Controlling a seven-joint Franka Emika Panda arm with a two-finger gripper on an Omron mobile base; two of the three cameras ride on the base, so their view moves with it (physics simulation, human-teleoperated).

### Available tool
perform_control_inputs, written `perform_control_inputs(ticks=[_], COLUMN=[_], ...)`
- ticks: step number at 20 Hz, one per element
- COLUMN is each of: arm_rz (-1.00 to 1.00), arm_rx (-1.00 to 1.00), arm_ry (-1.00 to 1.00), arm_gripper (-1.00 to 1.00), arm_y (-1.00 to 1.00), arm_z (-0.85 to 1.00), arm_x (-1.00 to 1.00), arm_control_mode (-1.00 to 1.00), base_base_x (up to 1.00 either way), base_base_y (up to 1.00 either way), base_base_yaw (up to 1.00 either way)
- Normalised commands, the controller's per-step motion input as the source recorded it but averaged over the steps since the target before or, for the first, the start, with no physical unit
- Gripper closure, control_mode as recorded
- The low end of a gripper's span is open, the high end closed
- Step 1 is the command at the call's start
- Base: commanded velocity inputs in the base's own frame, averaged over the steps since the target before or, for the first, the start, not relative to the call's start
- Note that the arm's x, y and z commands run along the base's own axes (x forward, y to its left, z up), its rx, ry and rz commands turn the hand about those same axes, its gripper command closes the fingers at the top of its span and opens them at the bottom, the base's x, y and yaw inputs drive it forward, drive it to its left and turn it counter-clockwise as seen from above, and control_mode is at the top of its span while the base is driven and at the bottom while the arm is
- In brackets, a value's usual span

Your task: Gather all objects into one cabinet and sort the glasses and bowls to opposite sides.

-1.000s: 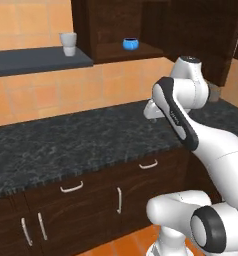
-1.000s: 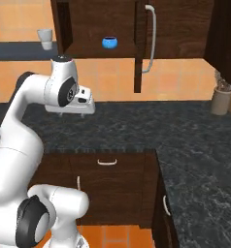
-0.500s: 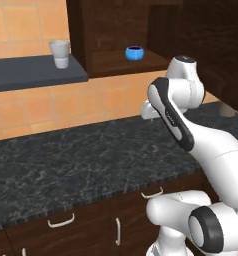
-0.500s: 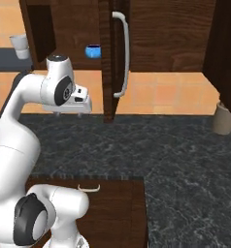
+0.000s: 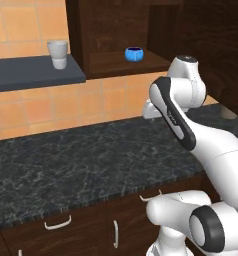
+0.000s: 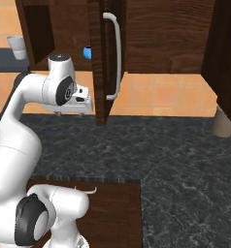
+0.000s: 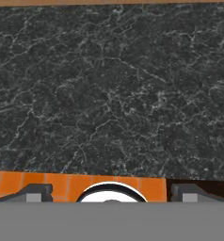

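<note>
**Arm held over the counter, gripper carrying nothing, two objects up on the shelves**

You have the arm folded high above the dark speckled counter, with the hand pointing down at it. In the hand view the gripper looks straight onto bare stone; its two dark fingertips sit far apart at the bottom corners, so the jaws are spread wide and nothing is between them.

Look to the left base view for the task's things. A small bright-blue vessel stands on the wooden shelf board inside the dark brown cabinet, towards the middle of the opening. The pale grey-white tumbler stands upright on the flat grey-blue slab shelf, near that shelf's right end and just beside the cabinet's left wall — outside the cabinet, well apart from the blue vessel.

From the right base view you see the same cabinet past its open door, which swings out towards the camera edge-on with a long pale handle down its face. The blue vessel shows as a sliver behind the door's edge, and the tumbler sits far left. A tan cylindrical pot rests at the back of the counter on the right — what it is, you cannot tell.
</note>
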Motion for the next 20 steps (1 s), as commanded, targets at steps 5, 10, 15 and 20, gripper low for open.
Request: perform_control_inputs(ticks=[5, 10, 15, 20], arm_rz=[0.00, 0.00, 0.00, 0.00], arm_rx=[0.00, 0.00, 0.00, -0.08], arm_ry=[0.00, 0.00, 0.00, -0.21], arm_gripper=[-1.00, -1.00, -1.00, -1.00], arm_y=[0.00, 0.00, 0.00, 0.44], arm_z=[0.00, 0.00, 0.00, 0.41], arm_x=[0.00, 0.00, 0.00, 0.13], arm_control_mode=[1.00, 1.00, 1.00, -1.00], base_base_x=[0.37, 0.02, 0.23, 0.00], base_base_y=[0.00, 0.00, 0.05, 0.00], base_base_yaw=[0.00, 0.03, 0.02, 0.00])
